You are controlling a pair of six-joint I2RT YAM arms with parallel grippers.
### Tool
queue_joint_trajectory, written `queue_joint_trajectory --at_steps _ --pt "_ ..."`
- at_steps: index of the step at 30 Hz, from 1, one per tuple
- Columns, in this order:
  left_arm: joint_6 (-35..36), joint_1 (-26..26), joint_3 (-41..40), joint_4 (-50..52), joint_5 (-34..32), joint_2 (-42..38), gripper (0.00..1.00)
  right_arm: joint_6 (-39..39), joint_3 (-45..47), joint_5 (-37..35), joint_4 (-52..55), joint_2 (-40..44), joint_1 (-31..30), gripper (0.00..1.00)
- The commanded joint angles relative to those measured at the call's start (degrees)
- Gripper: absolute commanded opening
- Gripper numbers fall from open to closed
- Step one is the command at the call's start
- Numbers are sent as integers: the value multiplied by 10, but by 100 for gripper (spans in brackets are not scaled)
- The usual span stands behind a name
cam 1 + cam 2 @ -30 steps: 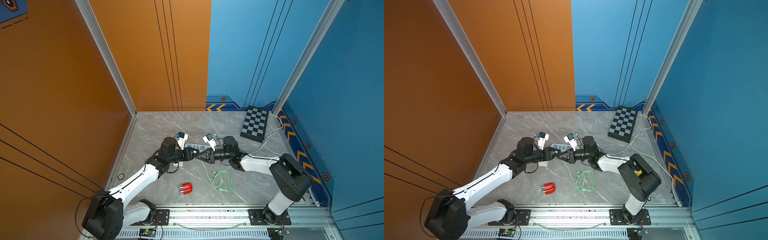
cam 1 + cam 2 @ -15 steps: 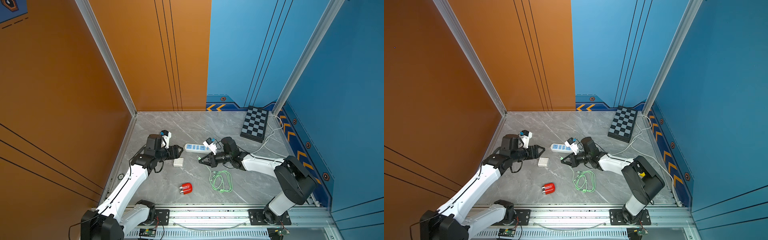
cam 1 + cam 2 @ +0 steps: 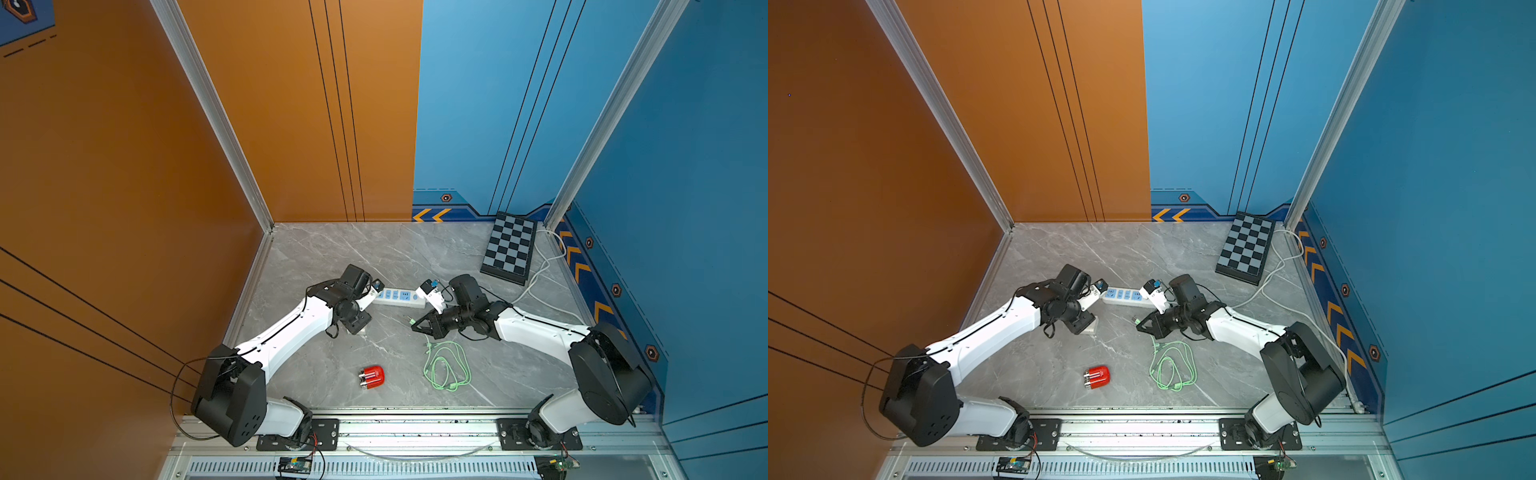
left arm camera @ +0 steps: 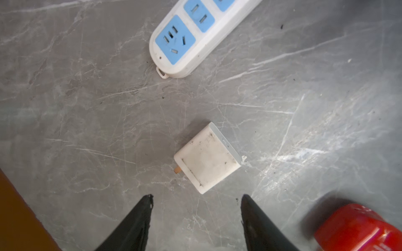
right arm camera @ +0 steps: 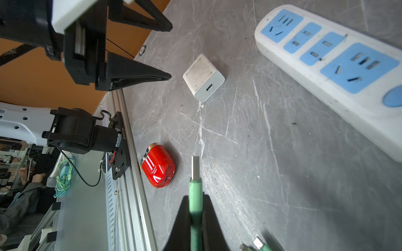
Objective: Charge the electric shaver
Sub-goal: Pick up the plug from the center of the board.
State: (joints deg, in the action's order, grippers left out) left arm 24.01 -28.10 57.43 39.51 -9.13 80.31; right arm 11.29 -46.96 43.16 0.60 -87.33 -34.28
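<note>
The electric shaver (image 3: 371,377), red and glossy, lies on the grey floor near the front rail, clear of both arms; both wrist views show it too (image 5: 158,168). A white charger cube (image 4: 207,157) lies flat just ahead of my open left gripper (image 4: 196,195), whose fingers hold nothing. In both top views that gripper (image 3: 357,324) points down and hides most of the cube. My right gripper (image 5: 195,196) is shut on the green cable's USB plug (image 5: 195,167), which aims toward the cube (image 5: 203,77). The rest of the green cable (image 3: 446,368) lies coiled below it.
A white power strip (image 3: 399,296) with blue sockets lies between the two wrists, and its white cord (image 3: 540,274) runs to the right wall. A checkerboard (image 3: 510,248) leans at the back right. The metal rail (image 3: 415,419) bounds the front, walls the other sides.
The left gripper left the right one, opened, then swung back over the charger cube on the floor. The right gripper drew slightly back with the plug.
</note>
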Motion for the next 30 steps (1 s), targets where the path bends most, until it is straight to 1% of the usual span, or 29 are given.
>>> queue_joint_trajectory --at_steps 1,3,8,9,10,12,16,18,25,30 --pt "141 -16 0 22 -53 2 67 -24 8 -6 32 14 13 0" --pt "173 -17 7 25 -60 4 67 -27 12 -6 31 15 17 0" --pt "225 -21 3 24 -14 -9 69 -15 27 -1 0 12 23 0" --pt "238 -23 -5 24 -15 -8 83 -11 31 0 -6 11 24 0" --pt "252 -27 -15 24 -18 -6 84 -7 35 1 -14 10 25 0" --pt "275 -28 -29 21 -24 4 84 1 41 6 -32 9 28 0" --pt "299 -11 -14 8 -5 24 84 11 47 12 -50 3 29 0" --pt "310 -12 -4 7 -9 37 85 11 47 14 -53 2 31 0" --pt "316 -10 12 1 17 102 85 27 65 21 -85 1 42 0" --pt "312 8 40 0 31 142 85 43 80 27 -112 2 43 0"
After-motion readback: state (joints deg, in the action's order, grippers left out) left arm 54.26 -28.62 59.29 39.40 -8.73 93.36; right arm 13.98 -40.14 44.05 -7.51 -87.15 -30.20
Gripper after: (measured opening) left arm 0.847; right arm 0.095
